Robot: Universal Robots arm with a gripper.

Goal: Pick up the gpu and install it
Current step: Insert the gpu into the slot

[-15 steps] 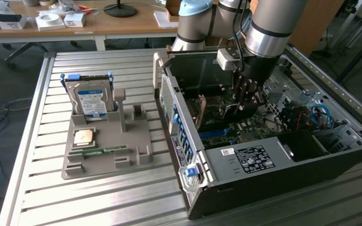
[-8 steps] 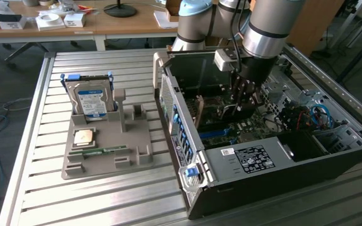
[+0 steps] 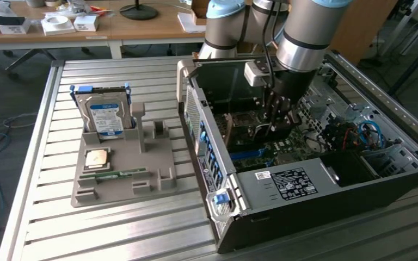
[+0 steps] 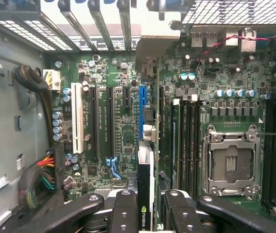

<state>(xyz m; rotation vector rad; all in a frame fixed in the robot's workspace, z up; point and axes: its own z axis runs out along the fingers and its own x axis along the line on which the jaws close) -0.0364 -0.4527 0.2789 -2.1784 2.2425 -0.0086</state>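
Currently: gripper (image 4: pixel 148 206) is clasping the gpu (image 4: pixel 146 170) edge-on inside the computer case (image 3: pixel 282 185), hanging just above the blue slot (image 4: pixel 143 104). Risk: any skew is likely jamming the card's contacts against the motherboard (image 4: pixel 113 141). Bracket end and card faces are proving hard to make out.
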